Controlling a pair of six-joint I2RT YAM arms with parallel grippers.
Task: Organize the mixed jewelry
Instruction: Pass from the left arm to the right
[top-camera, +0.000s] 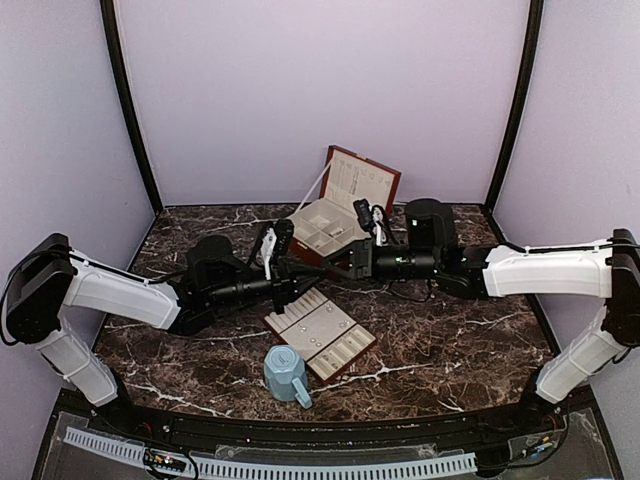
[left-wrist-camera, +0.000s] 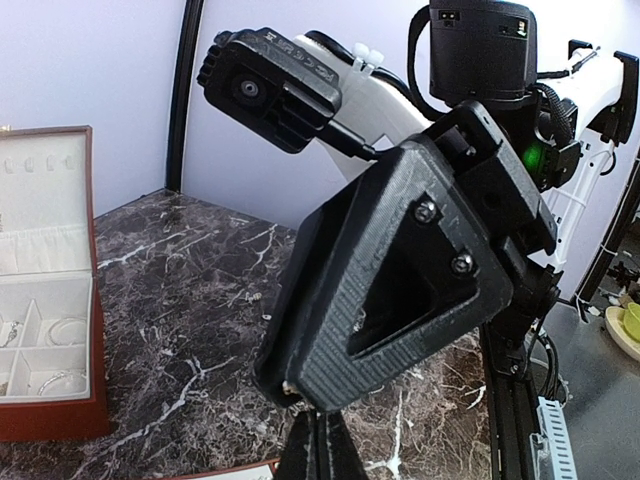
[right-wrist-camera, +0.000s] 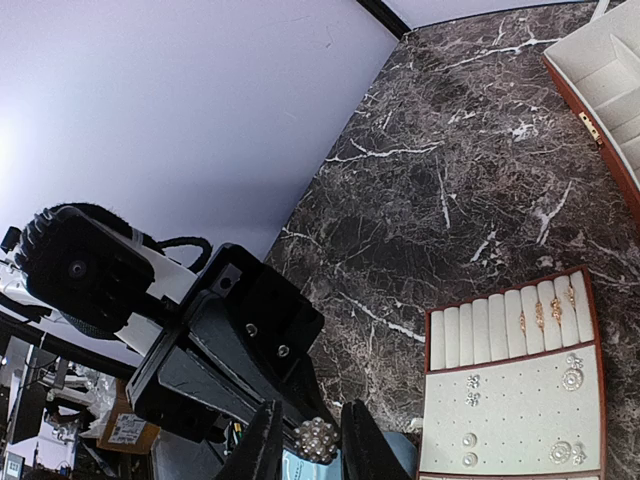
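Note:
A small pearl-cluster piece of jewelry (right-wrist-camera: 318, 438) hangs in the air between the two arms, above the table. My left gripper (top-camera: 298, 272) is shut, and its closed fingers (left-wrist-camera: 320, 445) run up to that whitish piece (left-wrist-camera: 286, 388). My right gripper (right-wrist-camera: 312, 442) brackets the cluster, one finger on each side, with a slim gap still showing on the left side. The right gripper's big black finger (left-wrist-camera: 400, 270) hides the left fingertips. Thin silvery hoops (left-wrist-camera: 58, 330) lie in the open box's compartments. Studs (right-wrist-camera: 472, 382) and rings (right-wrist-camera: 540, 312) sit on the flat tray (right-wrist-camera: 500, 410).
The open brown jewelry box (top-camera: 318, 232), its lid (top-camera: 362, 182) raised, stands behind the grippers. The cream-lined tray (top-camera: 300, 325) lies just in front of and below them. A light-blue mug (top-camera: 285, 374) stands near the tray's front corner. Dark marble lies on both sides.

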